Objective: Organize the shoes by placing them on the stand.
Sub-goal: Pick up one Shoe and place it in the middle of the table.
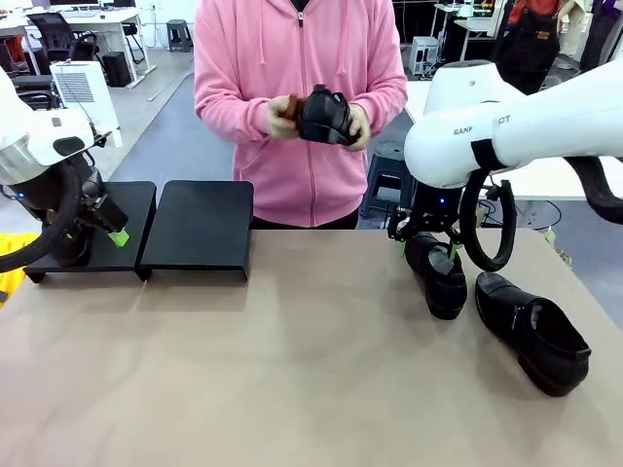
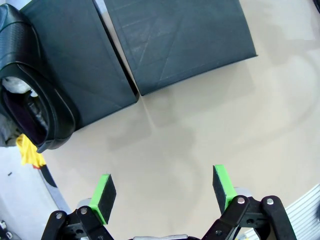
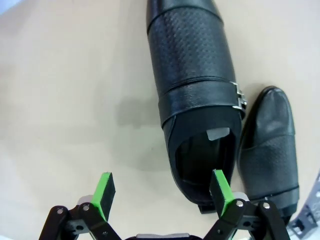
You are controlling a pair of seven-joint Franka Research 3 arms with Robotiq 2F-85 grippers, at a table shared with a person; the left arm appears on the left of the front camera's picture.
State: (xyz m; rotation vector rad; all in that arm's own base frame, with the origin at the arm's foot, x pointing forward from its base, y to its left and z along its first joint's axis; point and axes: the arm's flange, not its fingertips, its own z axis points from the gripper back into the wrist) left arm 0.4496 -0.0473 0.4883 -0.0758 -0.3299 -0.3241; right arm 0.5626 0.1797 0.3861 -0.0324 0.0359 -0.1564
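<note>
A person in a pink hoodie holds one black shoe [image 1: 326,117] at chest height, with a small reddish-brown object against it. Two more shoes lie on the table at the right, one [image 1: 440,277] [image 3: 195,90] directly under my right gripper [image 1: 428,249] [image 3: 162,191], the other [image 1: 535,331] [image 3: 270,150] beside it. My right gripper is open; one pad hangs over the shoe's heel opening and the other over bare table. The stand [image 1: 200,226] [image 2: 175,40] sits at the back left. My left gripper [image 1: 113,233] [image 2: 164,190] hovers open by it, holding nothing. A further shoe [image 2: 35,95] rests at the stand's far end.
The tan table top [image 1: 292,370] is bare between the stand and the shoes on the right. Something yellow [image 2: 27,150] lies off the table's left edge. The right arm's black cable loop [image 1: 487,224] hangs beside the shoes.
</note>
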